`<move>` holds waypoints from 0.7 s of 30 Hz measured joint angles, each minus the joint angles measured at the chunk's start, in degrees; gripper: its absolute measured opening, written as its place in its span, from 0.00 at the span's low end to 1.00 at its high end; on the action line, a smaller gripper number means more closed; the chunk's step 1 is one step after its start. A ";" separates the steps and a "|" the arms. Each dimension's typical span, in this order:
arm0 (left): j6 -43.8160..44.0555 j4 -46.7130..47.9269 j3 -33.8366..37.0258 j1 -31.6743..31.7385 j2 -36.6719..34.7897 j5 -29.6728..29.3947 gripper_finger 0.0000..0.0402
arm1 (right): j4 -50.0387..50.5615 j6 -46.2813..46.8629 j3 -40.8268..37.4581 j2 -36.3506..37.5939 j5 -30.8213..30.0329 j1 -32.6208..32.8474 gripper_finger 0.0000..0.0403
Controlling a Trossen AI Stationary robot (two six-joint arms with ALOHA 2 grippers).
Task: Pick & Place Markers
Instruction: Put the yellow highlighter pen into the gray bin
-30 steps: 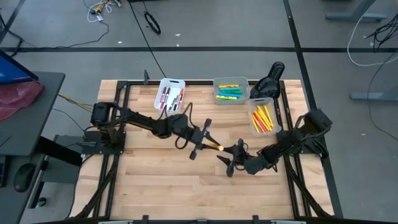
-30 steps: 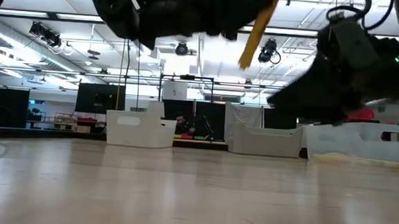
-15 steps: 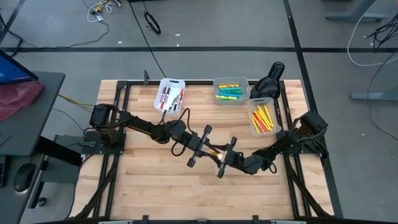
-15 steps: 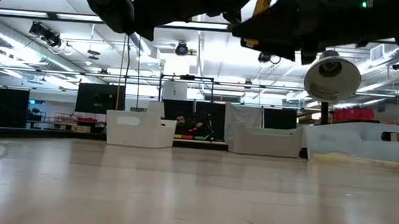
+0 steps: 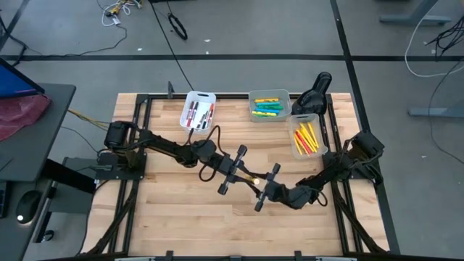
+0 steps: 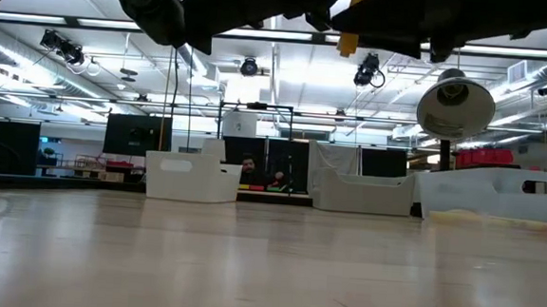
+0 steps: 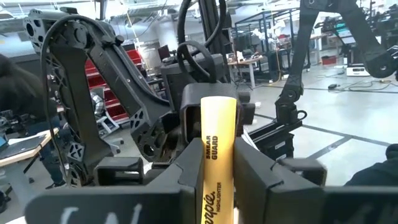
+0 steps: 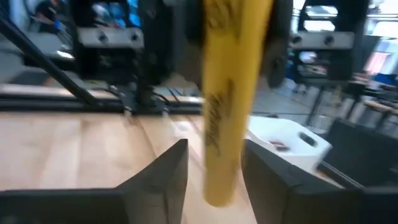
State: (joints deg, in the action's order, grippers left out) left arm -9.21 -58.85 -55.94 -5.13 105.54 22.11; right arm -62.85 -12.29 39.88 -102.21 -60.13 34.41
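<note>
From above I note the wooden table [image 5: 181, 210] carrying three bins along its far edge, a white bin [image 5: 190, 98], a grey bin [image 5: 251, 96] and a clear bin [image 5: 296, 154], with a black lamp [image 5: 313, 94] just beside the grey one.

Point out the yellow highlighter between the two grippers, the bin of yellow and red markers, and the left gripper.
Yellow highlighter [image 7: 217, 155]: left wrist view, on its printed barrel.
Bin of yellow and red markers [image 5: 295, 122]: high view, on its white rim at a corner.
Left gripper [image 5: 241, 172]: high view, midway between its fingertips.
</note>
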 joint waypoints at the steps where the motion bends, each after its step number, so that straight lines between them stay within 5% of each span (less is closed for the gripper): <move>1: -0.02 0.00 0.00 0.01 0.00 -0.02 0.16 | -0.77 0.03 0.00 0.00 1.25 -0.02 0.36; 9: 0.26 0.00 0.00 -0.06 -0.04 -0.45 0.18 | -2.20 -0.26 0.68 0.00 4.19 -0.37 0.18; 16: 0.00 0.56 -0.04 0.23 -0.04 -1.20 0.39 | -1.28 2.79 0.74 0.37 1.84 0.24 0.13; 21: 1.13 5.79 -0.04 2.04 -1.17 -1.10 0.53 | 9.35 11.81 0.76 4.57 -0.86 0.50 0.13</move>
State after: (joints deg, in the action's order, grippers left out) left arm -8.08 -53.06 -55.99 -3.09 104.37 21.01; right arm -53.51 -0.49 40.64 -97.65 -60.99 34.92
